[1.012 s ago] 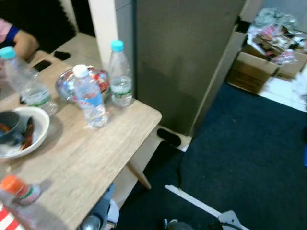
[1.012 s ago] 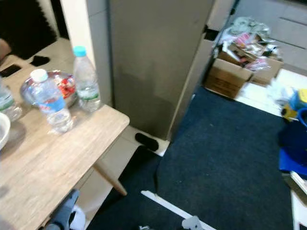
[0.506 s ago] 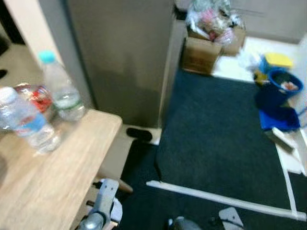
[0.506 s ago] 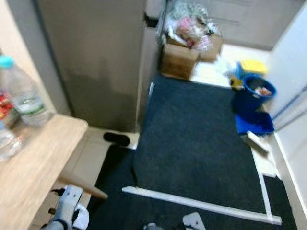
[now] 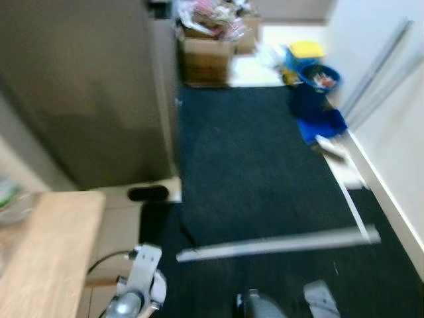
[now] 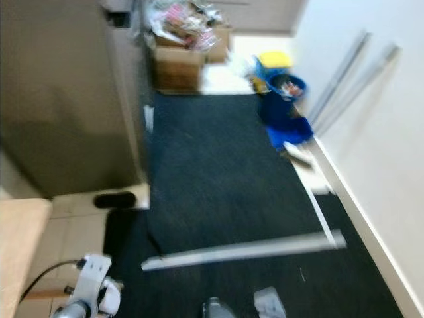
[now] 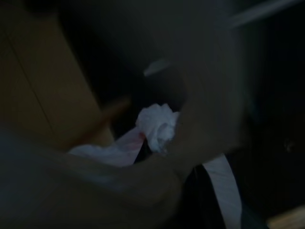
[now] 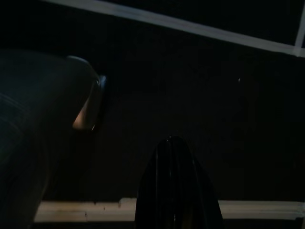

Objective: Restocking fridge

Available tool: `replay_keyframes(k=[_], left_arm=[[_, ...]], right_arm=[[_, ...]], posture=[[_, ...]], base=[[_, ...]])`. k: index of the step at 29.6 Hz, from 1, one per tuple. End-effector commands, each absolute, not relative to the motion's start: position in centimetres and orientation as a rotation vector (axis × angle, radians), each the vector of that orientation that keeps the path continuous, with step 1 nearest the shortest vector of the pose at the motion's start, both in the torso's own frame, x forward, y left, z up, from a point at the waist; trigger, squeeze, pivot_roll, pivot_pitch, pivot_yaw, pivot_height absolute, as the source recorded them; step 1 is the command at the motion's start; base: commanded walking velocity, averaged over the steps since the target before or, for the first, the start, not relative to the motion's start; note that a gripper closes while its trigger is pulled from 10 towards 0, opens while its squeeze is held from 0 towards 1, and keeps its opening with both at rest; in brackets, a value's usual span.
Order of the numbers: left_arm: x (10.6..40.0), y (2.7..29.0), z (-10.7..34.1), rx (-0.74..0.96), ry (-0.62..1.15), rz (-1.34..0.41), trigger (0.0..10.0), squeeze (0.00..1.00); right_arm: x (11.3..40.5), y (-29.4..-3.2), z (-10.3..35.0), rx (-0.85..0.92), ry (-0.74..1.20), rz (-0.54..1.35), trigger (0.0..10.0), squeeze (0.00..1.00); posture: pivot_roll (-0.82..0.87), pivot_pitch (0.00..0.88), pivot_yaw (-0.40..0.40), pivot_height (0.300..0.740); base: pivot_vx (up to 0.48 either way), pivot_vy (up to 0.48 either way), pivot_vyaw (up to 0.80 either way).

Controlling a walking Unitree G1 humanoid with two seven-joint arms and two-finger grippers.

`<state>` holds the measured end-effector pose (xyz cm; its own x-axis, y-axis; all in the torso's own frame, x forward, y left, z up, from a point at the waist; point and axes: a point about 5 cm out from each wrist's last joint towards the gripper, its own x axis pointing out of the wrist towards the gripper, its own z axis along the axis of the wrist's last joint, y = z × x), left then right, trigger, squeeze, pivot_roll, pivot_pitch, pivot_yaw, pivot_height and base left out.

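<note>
Showed the fridge (image 5: 79, 93) as a tall grey-brown block at the robot's left, door closed, with a small black object (image 5: 147, 193) on the pale floor at its foot. Caught only the near corner of the wooden surface (image 5: 46, 252), with a smeared greenish trace at its far left edge, too blurred to identify.

Differed from the views of one second and half a second before by a sweep of the whole picture: turned the head camera to the robot's right, so that the bottles and bowl seen earlier on the surface fell outside the frame. Recorded no move of the things themselves. Brought into view instead the dark carpet (image 5: 252, 172), a white strip (image 5: 278, 242) lying across it, a cardboard box (image 5: 207, 59) of clutter beyond, a blue bucket (image 5: 317, 86) and the white wall (image 5: 391, 119).

Placed the left arm (image 5: 136, 291) low beside the surface corner, and the right hand (image 8: 176, 191) hanging above the carpet. Could not tell the state of either hand, released or clenched, from the dark wrist views; made out a crumpled white object (image 7: 157, 126) by the left wrist.

Judged as a turning or walking phase toward the fridge front, with blur throughout; nothing yet stocked, door yet to be opened.
</note>
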<state>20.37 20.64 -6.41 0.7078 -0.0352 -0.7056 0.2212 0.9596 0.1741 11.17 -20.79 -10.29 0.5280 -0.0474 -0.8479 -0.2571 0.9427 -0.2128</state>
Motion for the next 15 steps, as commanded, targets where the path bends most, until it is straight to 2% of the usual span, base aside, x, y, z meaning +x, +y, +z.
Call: replay_keyframes(k=[1, 2, 15], left_arm=[[19.02, 21.11, -7.11, 0.260, 0.823, -0.138, 10.0, 0.00], [19.02, 21.11, -7.11, 0.260, 0.823, -0.138, 10.0, 0.00], [19.10, 21.00, -7.06, 0.252, 0.815, -0.146, 10.0, 0.00]], right_arm=[[10.60, -20.39, -10.53, -0.319, 1.029, 0.139, 10.0, 0.00], [10.60, -20.39, -10.53, -0.319, 1.029, 0.139, 10.0, 0.00], [11.31, -20.21, -10.26, -0.308, 0.990, 0.153, 10.0, 0.00]], posture=[[-0.06, 0.140, -0.023, 0.740], [-0.06, 0.140, -0.023, 0.740], [-0.06, 0.133, -0.024, 0.740]], base=[[0.000, 0.000, -0.79], [0.000, 0.000, -0.79], [0.000, 0.000, 0.00]])
